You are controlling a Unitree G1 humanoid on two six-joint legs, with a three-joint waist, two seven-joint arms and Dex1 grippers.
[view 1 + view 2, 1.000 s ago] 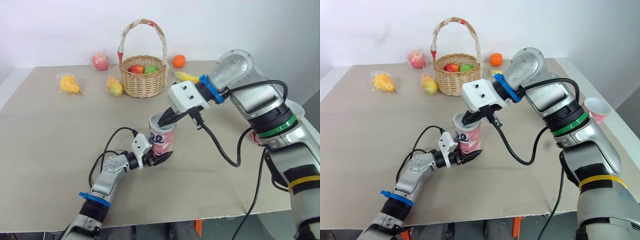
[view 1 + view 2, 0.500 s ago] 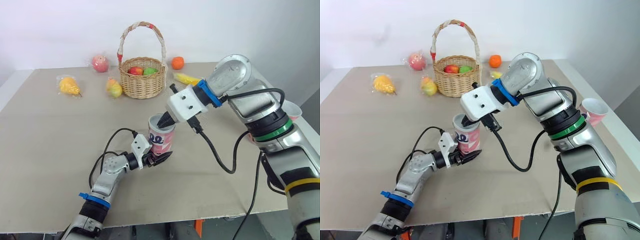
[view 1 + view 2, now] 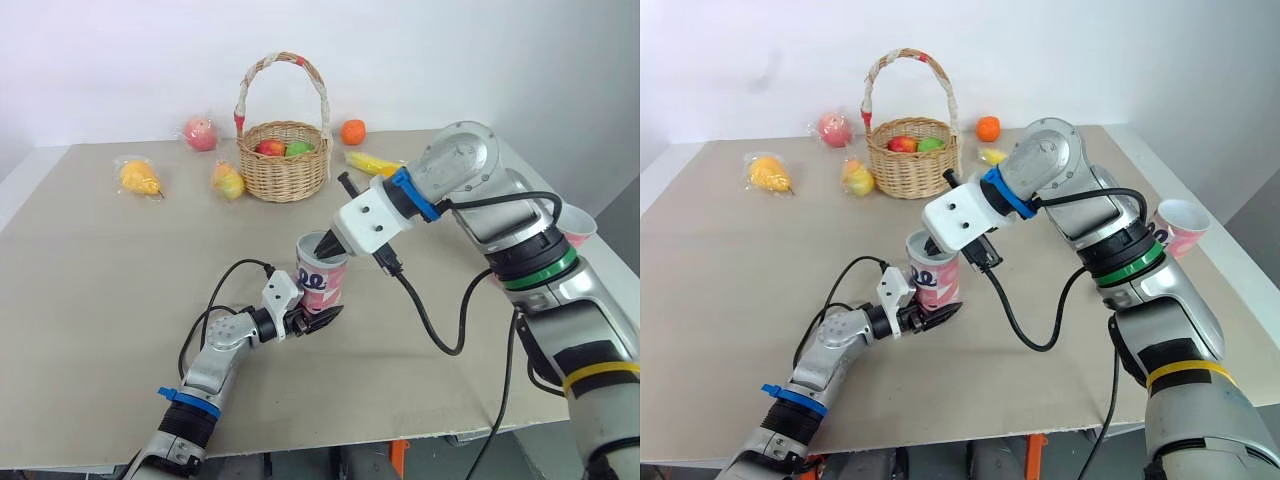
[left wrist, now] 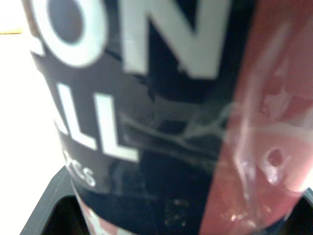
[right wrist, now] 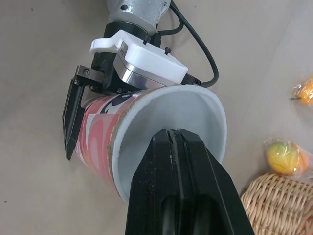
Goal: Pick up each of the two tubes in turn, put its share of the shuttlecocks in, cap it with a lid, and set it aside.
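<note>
White letters "ON" and "LL" mark the tube.

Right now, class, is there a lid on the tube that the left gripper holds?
No, the tube is open at its mouth, white inside showing, with the right gripper at the rim.

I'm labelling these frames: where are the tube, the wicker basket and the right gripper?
tube (image 3: 325,287): left eye view, printed side wall.
wicker basket (image 3: 285,178): left eye view, front woven wall.
right gripper (image 5: 175,139): right wrist view, between fingertips.
</note>
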